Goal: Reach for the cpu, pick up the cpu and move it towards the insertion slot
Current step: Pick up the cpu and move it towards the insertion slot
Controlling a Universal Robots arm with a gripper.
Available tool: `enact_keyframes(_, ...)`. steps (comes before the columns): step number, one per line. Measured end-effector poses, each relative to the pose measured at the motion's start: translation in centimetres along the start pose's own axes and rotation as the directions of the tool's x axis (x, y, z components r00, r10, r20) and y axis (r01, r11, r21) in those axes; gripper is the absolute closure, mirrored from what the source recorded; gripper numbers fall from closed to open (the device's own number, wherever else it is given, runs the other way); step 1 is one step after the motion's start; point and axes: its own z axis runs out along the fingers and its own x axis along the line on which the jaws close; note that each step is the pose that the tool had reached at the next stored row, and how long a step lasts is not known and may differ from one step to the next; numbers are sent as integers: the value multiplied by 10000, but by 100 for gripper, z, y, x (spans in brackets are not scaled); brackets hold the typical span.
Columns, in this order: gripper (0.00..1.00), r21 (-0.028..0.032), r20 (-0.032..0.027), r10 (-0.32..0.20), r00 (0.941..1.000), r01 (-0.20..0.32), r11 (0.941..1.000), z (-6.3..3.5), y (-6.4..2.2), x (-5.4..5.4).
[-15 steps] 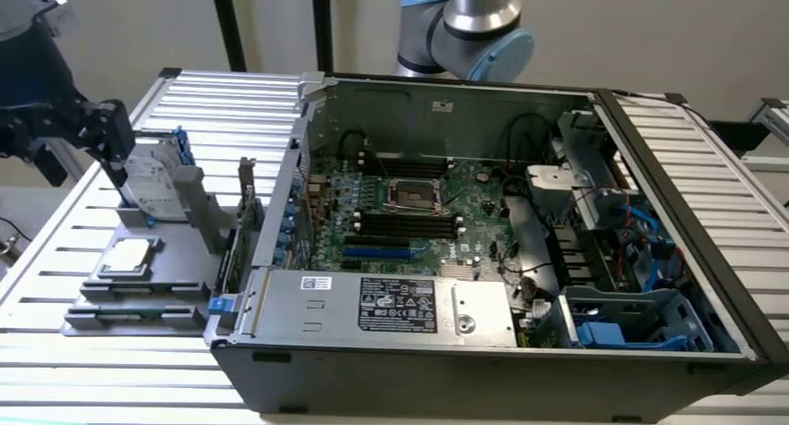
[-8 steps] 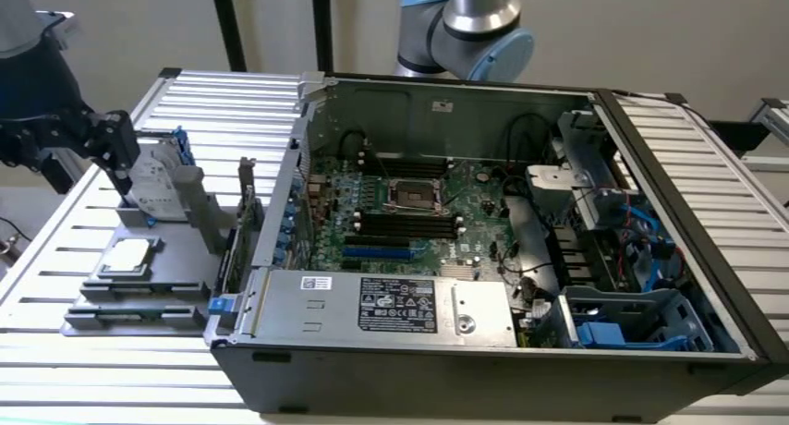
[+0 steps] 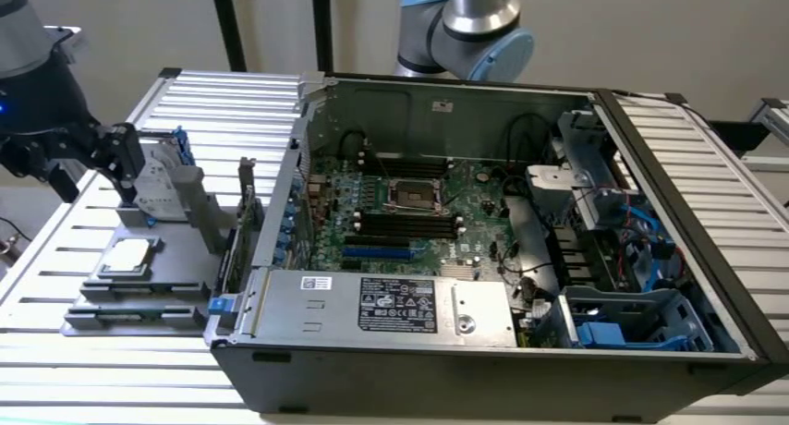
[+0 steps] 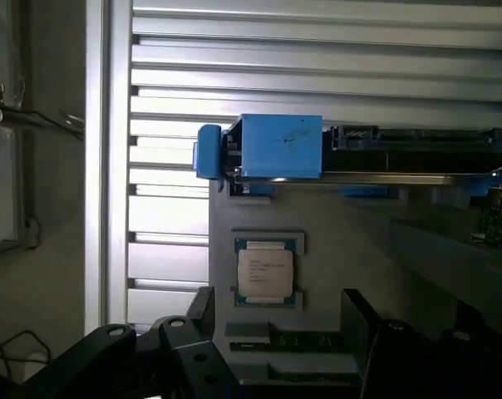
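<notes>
Slatted metal table (image 3: 74, 370), gripper (image 4: 278, 309) hovers over the cpu (image 4: 266, 272), jaws spread wide and empty, chip lined up roughly between them.

Silver-and-blue Universal Robots arm ending in a matte black two-finger gripper (image 3: 96, 166).

Standing here, I see a brushed silver metal tube (image 3: 475, 5) running into a rounded joint with a pale blue plastic cap (image 3: 503, 54). At the exterior view's left, a grey cylindrical link (image 3: 22, 32) meets a black wrist housing (image 3: 37, 102) that carries a small glowing blue light (image 3: 6, 107). In the wrist view, the gripper's fingers (image 4: 184, 349) are chunky hinged black bars studded with round silvery pivot pins (image 4: 110, 332).
</notes>
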Motion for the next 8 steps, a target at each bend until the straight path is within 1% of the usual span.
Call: enact_keyframes(8, 29, 0, 0, 0, 10000, 0, 10000, 144, -22, 0)
